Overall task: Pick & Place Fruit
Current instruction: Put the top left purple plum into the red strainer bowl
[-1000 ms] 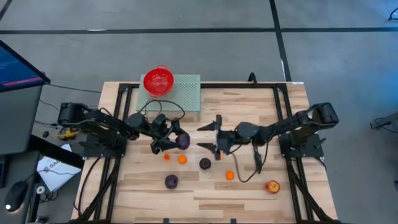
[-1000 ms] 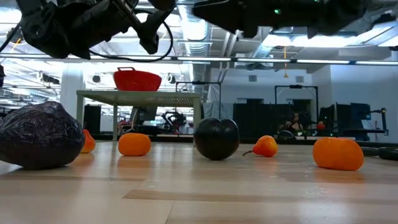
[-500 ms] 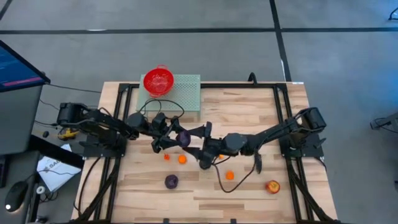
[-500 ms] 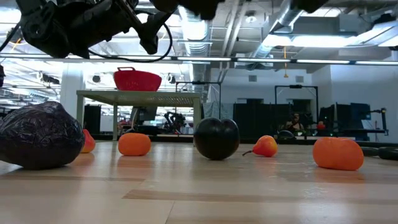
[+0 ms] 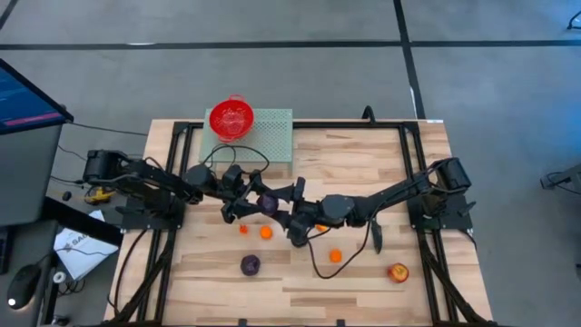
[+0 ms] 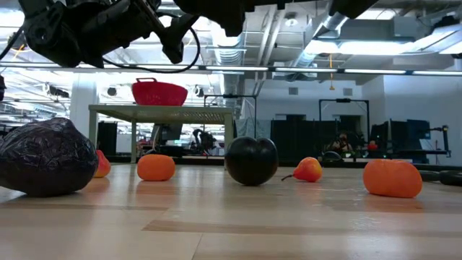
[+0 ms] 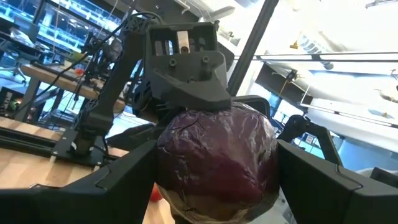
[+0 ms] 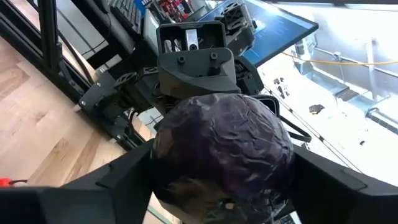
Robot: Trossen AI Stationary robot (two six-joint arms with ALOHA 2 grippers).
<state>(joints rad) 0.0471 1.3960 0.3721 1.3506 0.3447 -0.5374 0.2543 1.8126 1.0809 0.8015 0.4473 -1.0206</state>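
My left gripper (image 5: pixel 254 205) is shut on a dark purple plum (image 5: pixel 269 203), held up over the middle of the table. My right gripper (image 5: pixel 292 214) is shut on the same plum and reaches in from the right. Its fingers stand on either side of that plum (image 8: pixel 221 155). On the table lie another purple plum (image 5: pixel 250 264), four small orange fruits and a red-yellow apple (image 5: pixel 398 272). The low view also shows a black plum (image 6: pixel 251 160) resting on the wood; in the high view the right gripper covers it. My left gripper pinches the plum between its two fingers (image 7: pixel 124 174), which lie on opposite sides of the ball (image 7: pixel 169 155). They come at it about level, from the table's left. The plum is lifted clear of the table. My right gripper's fingers (image 8: pixel 93 186) grip the same plum from the table's right.
A red bowl (image 5: pixel 231 118) stands on a raised green stand (image 5: pixel 270 136) at the far left of the table. A black cable (image 5: pixel 349 259) hangs from the right arm. Bare wood lies along the near edge and at the far right.
My right gripper has moved toward the table's left, from beside the plum until its fingers grip the plum in my left gripper. The left gripper and its plum have kept still.
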